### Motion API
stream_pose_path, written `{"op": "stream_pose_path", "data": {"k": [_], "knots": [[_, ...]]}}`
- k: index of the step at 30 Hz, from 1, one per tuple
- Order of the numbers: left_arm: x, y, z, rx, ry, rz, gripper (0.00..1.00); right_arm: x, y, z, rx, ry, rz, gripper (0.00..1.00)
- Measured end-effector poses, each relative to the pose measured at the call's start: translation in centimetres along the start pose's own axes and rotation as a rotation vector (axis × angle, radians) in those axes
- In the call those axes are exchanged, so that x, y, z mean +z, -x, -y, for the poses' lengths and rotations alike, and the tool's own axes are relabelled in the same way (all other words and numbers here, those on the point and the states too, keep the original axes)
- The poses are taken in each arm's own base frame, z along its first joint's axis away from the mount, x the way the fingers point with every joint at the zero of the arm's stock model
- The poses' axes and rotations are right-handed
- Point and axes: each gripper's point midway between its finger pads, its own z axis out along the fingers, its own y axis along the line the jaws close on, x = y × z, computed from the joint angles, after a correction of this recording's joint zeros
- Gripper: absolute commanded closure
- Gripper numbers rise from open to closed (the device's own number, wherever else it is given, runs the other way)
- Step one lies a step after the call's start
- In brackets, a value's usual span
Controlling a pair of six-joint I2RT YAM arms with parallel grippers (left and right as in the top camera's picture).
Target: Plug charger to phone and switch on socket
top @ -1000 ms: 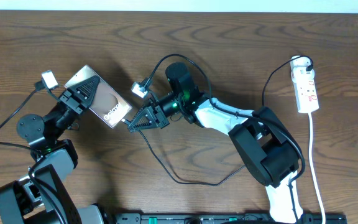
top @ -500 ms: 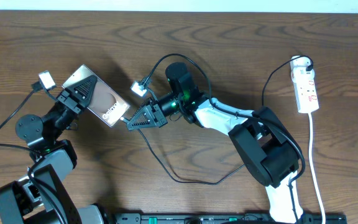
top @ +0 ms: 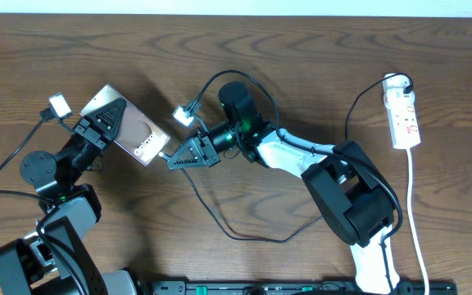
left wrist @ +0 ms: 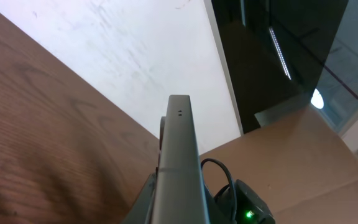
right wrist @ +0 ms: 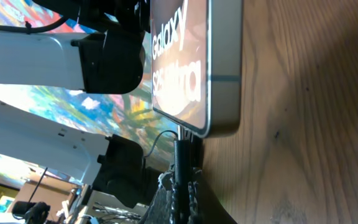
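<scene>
Overhead: the left gripper [top: 98,125] is clamped on the phone [top: 131,133], at the left of the table [top: 301,49]. It grips the phone's far-left end. The phone sits diagonally, with the lettered end pointing near-right. The right gripper [top: 170,161] is just beside that lettered end, its fingers closed together on the tip of the charger [top: 220,223]. From there the black cable loops across the near middle of the table, then climbs towards the far right.

The socket [top: 405,115] lies at the far right, well apart from both arms. Its white cord [top: 417,221] trails towards the near edge. Switch state is too small to read.

Left wrist: the phone [left wrist: 179,162] is seen edge-on, a thin grey slab rising up the middle of the view, tilted off the wood.

Right wrist: the phone's [right wrist: 188,68] lettered end hangs well above the wood. The charger's [right wrist: 180,155] slim black tip comes up between the right gripper's [right wrist: 182,190] fingers and meets the phone's end edge. Cannot tell whether it is seated in the port.
</scene>
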Motion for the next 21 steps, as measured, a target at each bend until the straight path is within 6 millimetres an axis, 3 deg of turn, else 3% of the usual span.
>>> {"op": "stream_pose_path", "data": {"k": [21], "knots": [[-0.02,0.87,-0.26,0.000,0.015,0.050,0.93,-0.99,0.59,0.65,0.025,-0.028,0.029,0.99]]}}
